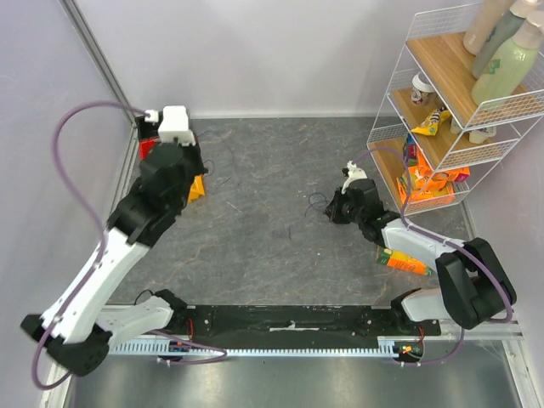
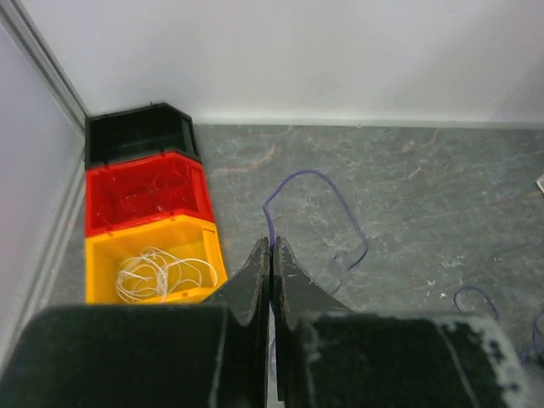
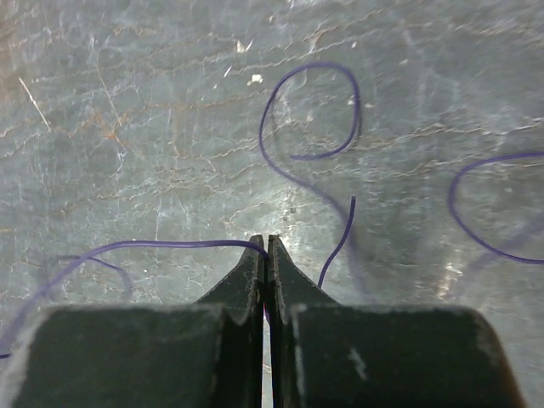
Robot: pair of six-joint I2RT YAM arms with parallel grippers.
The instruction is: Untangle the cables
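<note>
At the lower left of the left wrist view, a white cable (image 2: 161, 274) lay coiled in the yellow bin (image 2: 98, 255); I judged it had been sorted away by colour. At centre frame, my left gripper (image 2: 271, 246) was pinched tight on the purple cable (image 2: 308, 172), which looped off toward the upper right. In the right wrist view, my right gripper (image 3: 265, 244) was likewise clamped on a purple strand (image 3: 170, 242) entering from the left, probably so I could draw the loops apart.
</note>
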